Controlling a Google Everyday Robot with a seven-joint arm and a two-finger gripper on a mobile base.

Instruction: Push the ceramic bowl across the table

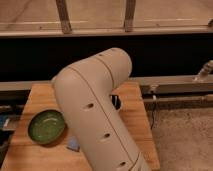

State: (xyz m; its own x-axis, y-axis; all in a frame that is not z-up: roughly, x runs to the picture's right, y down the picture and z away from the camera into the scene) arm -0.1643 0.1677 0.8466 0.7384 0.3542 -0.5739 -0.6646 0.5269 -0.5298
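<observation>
Apparently this is our approach step — the ceramic bowl (46, 126) sits by the table's (42, 97) left edge; the gripper hides behind the arm (100, 125), grip untellable. Next: touch its rim.

back: dark panel (165, 55) spanning the width | above: pale sill (100, 32), glazing split by two grey posts (63, 15) | below the panel: light metal rail (172, 83) | floor (185, 132): grey, speckled, at right, with a thin dark cable (152, 110) | light: dim, warm | tool: hidden behind the arm (95, 115)
</observation>
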